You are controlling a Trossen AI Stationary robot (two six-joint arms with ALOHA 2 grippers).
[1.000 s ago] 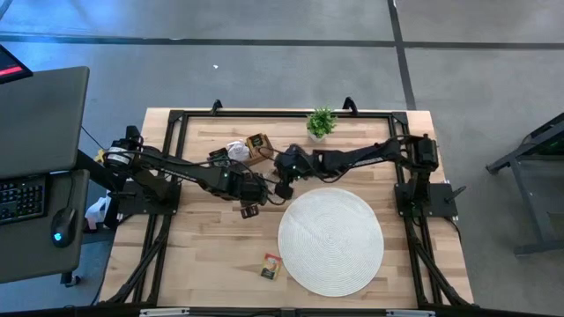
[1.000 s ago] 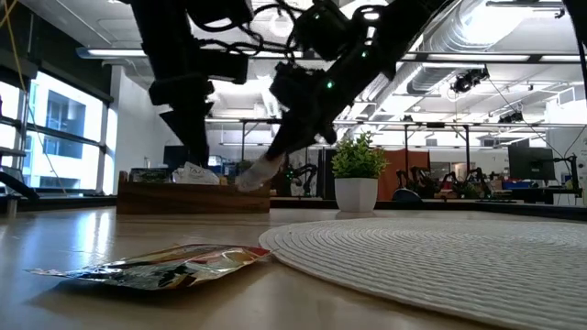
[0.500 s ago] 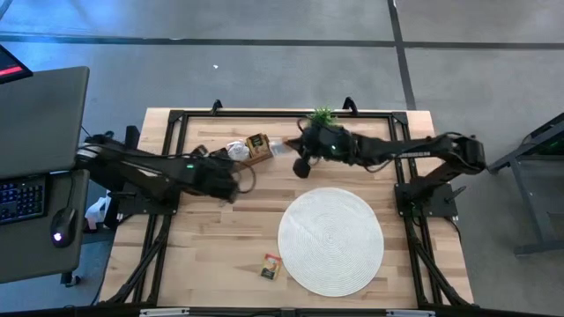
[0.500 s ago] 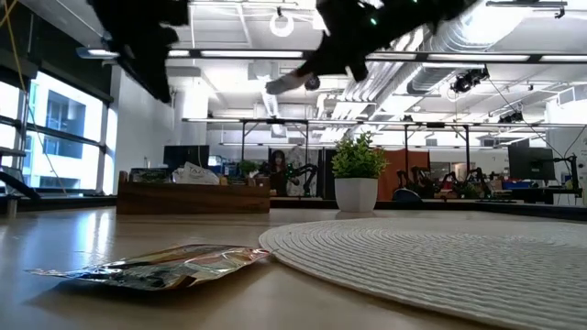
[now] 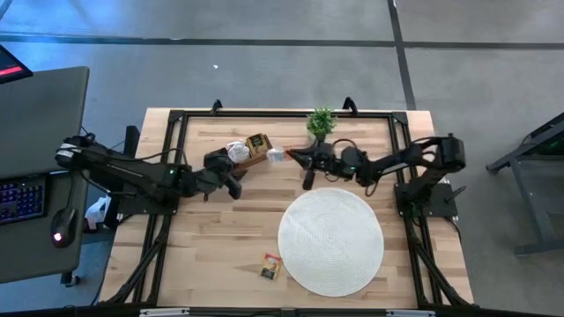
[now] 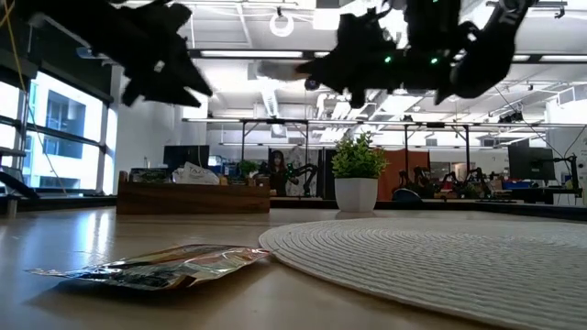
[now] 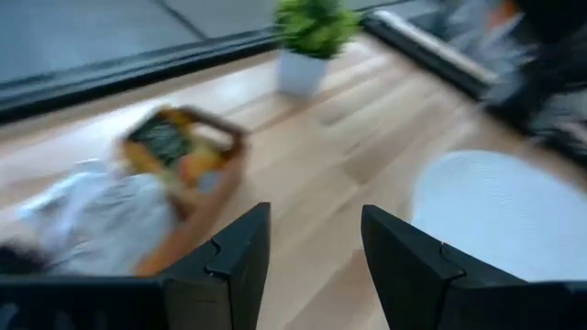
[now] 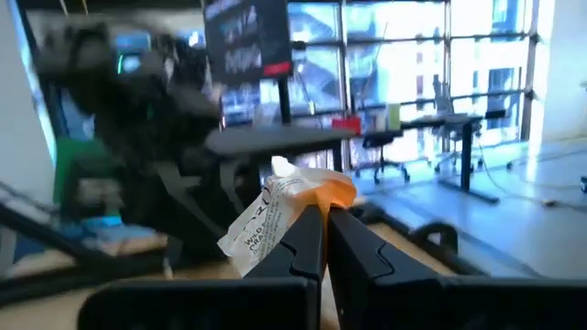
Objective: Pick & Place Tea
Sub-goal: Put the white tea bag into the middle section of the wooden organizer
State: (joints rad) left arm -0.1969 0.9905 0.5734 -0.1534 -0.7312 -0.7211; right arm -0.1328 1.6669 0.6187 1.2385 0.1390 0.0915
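My right gripper (image 5: 288,157) is shut on a white-and-orange tea sachet (image 5: 276,156) high above the table, just right of the wooden tray (image 5: 251,150); the low view shows the sachet (image 6: 278,70) well above the tray (image 6: 193,196). The tray holds more sachets, white ones (image 5: 235,151) and a dark one (image 5: 257,142). Another sachet (image 5: 270,266) lies flat on the table near the front edge, left of the round mat (image 5: 330,242). My left gripper (image 7: 314,246) is open and touches nothing; it hovers near the tray's near side (image 5: 233,182). My right gripper (image 8: 326,227) pinches the sachet's orange end (image 8: 332,192) between its two fingertips (image 8: 304,240). The fingers come about level from the table's right, pointing left. The sachet is lifted clear, and its white part (image 8: 261,227) sticks out beyond the fingertips.
A small potted plant (image 5: 321,122) stands at the far edge, right of the tray. The round woven mat (image 6: 440,257) fills the near right part of the table. Black frame rails run along the table's far edge and both sides.
My right gripper, shut on the sachet, rose from tray height to well above the table and shifted toward the far edge. My left gripper lifted from the table's middle, drew back toward the left and now hovers by the tray. The sachet went from low beside the tray to lifted clear.
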